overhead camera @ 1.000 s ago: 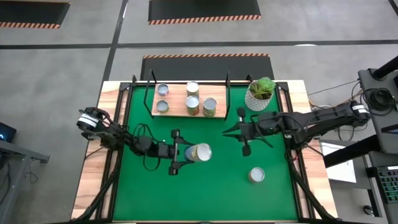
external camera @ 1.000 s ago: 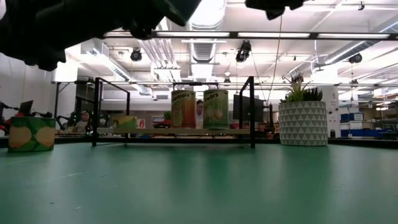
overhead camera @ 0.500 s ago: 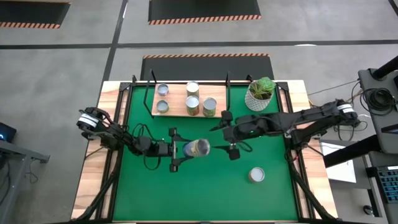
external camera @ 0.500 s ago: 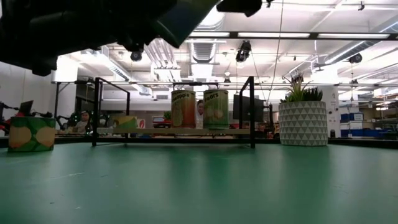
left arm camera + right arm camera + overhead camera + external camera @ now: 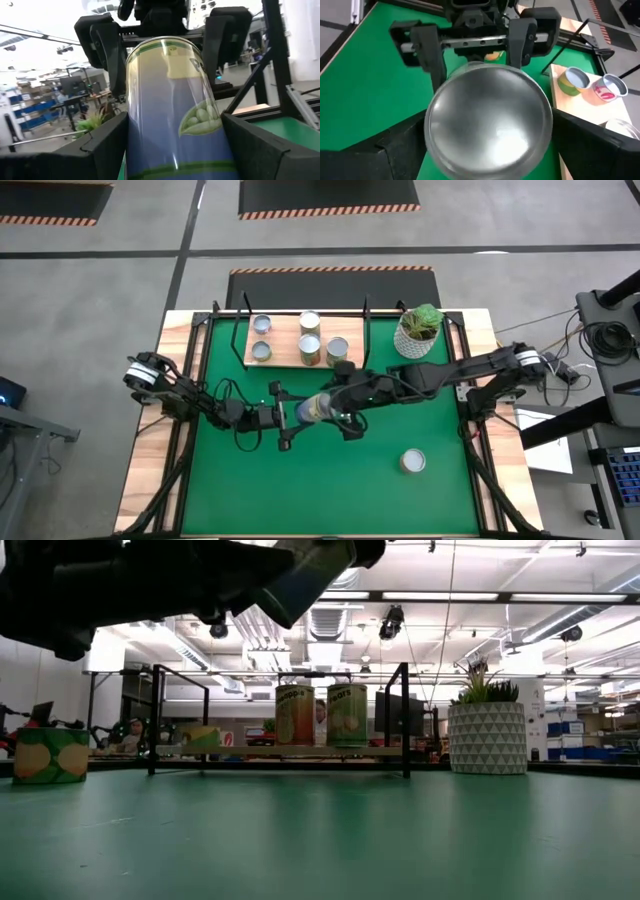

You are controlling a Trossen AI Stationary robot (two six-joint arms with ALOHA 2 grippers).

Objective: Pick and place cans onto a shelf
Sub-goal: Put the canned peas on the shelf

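My left gripper [image 5: 300,416] is shut on a can [image 5: 316,409] with a green-and-blue label, held above the green mat [image 5: 300,490] near the table's middle. The can's silver end [image 5: 489,120] faces my right gripper [image 5: 333,408]. That gripper is open, with one finger on each side of this end [image 5: 106,47]; I cannot tell if they touch it. The shelf [image 5: 283,337] stands at the mat's far side with several cans on its board, two of them upright in the low view [image 5: 346,715]. Another can [image 5: 412,461] stands on the mat at the near right. My left gripper pinches the can's labelled side [image 5: 134,137] between its two fingers [image 5: 97,147], on the half away from the silver end. The fingers come about level from the table's left and lie along the can. The can lies roughly level, clear of the mat.
A white pot with a green plant [image 5: 418,330] stands right of the shelf at the far right. The shelf's black end frames [image 5: 404,720] rise above the board. The low view shows the lone can [image 5: 50,755] at the left and open mat in front.
My right gripper has travelled toward the table's left, up to the can in my left gripper, and has opened, so its fingers now flank the silver end. My left gripper has brought the can slightly toward the far edge and tipped it closer to level.
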